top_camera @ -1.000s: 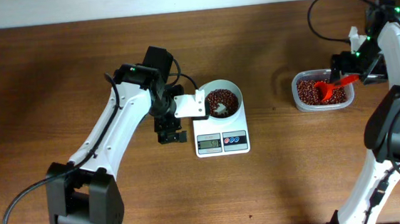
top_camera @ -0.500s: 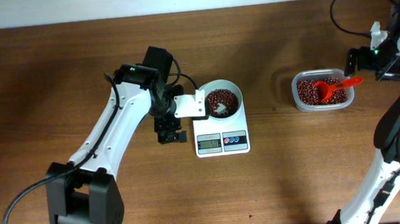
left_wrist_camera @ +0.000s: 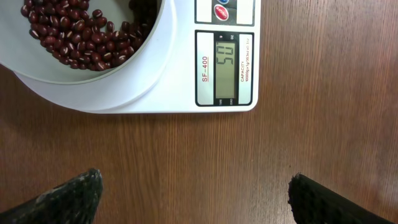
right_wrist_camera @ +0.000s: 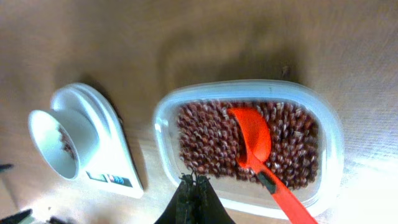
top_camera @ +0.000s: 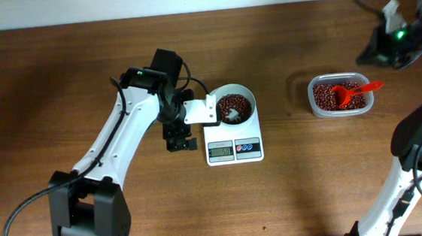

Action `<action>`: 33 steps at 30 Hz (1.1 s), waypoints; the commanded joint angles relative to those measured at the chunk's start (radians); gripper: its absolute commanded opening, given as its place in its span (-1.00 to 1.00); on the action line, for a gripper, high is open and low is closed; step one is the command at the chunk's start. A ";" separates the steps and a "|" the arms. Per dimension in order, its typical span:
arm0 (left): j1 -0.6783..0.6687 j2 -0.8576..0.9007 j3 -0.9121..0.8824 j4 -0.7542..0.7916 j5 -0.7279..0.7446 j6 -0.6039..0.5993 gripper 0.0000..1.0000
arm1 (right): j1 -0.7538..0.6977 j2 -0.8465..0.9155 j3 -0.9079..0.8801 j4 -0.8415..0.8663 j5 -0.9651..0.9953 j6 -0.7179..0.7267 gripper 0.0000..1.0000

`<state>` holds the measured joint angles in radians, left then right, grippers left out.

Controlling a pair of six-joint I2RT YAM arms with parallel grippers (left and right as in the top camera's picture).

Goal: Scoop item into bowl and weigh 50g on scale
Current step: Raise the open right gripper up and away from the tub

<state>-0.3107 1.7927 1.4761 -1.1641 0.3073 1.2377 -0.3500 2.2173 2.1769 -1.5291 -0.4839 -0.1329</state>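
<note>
Near tub point(right_wrist_camera: 249, 84), right tool point(right_wrist_camera: 194, 182) closed, empty, mostly cut off; left tool point(left_wrist_camera: 199, 196) wide open; bowl point(left_wrist_camera: 74, 76) cropped.

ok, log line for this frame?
left hand open, beside scale | right hand shut, empty | scoop lying in tub | beans in bowl on scale | display looks like 50

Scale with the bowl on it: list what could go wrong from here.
1. The open left tool hangs close beside the scale; a nudge could shift the bowl of beans and change the reading.
2. The scoop lies in the tub with its handle over the rim; the shut right tool could catch it and spill beans.
</note>
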 commanded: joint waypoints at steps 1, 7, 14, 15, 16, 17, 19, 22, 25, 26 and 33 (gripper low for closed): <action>0.007 0.008 -0.007 -0.003 0.018 0.012 0.97 | -0.008 0.000 -0.111 0.003 0.121 -0.008 -0.92; 0.007 0.008 -0.007 -0.003 0.018 0.012 0.97 | -0.051 0.000 -0.192 0.042 0.386 -0.008 -0.89; 0.007 0.008 -0.007 -0.003 0.018 0.012 0.97 | -0.061 0.000 -0.193 0.063 0.359 -0.008 -0.85; 0.007 0.008 -0.007 -0.003 0.018 0.012 0.97 | -0.060 0.000 -0.193 0.058 0.336 -0.008 -0.85; 0.007 0.008 -0.007 -0.003 0.018 0.012 0.97 | -0.060 0.000 -0.193 0.053 0.306 -0.008 -0.85; 0.007 0.008 -0.007 -0.003 0.018 0.012 0.97 | -0.060 0.000 -0.193 0.053 0.298 -0.008 -0.86; 0.007 0.008 -0.007 -0.002 0.018 0.012 0.97 | -0.062 0.000 -0.192 0.056 0.316 -0.010 -0.92; 0.007 0.008 -0.007 -0.003 0.018 0.012 0.97 | -0.064 0.000 -0.156 0.059 0.315 -0.035 -0.90; 0.007 0.008 -0.007 -0.003 0.018 0.012 0.97 | -0.056 0.000 -0.012 0.044 0.286 -0.034 -0.85; 0.007 0.008 -0.007 -0.003 0.018 0.012 0.97 | -0.054 0.000 0.023 0.041 0.275 -0.034 -0.85; 0.006 0.008 -0.007 -0.003 0.018 0.012 0.97 | -0.036 0.000 0.088 0.068 0.151 -0.034 0.13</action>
<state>-0.3107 1.7927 1.4761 -1.1641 0.3073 1.2377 -0.4019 2.2230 2.2517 -1.4616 -0.2790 -0.1680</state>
